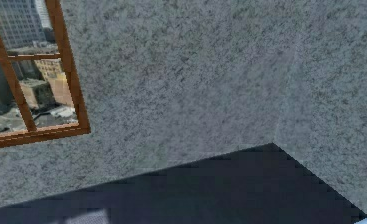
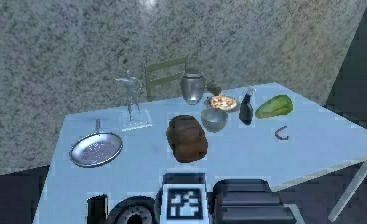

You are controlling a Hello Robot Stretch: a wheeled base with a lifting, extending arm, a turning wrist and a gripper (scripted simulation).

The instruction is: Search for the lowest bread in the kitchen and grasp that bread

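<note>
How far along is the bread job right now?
Found: a brown bread loaf lies on the table. In hand: the gripper is low by the table's near edge. Left: the grasp, since the loaf rests on the table.

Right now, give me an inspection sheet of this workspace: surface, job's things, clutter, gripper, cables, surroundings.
Surface: pale blue table, things spread over it.
Job's things: dark brown loaf, lying mid-table.
Clutter: pan, glass figure, urn, food bowl, grey bowl, bottle, green vegetable, small brown hook.
Gripper: gripper at the arm side view's bottom edge, below the loaf; cannot tell whether it holds anything.
Cables: nothing seen.
Surroundings: chair behind the table, speckled wall, window, dark floor.
</note>
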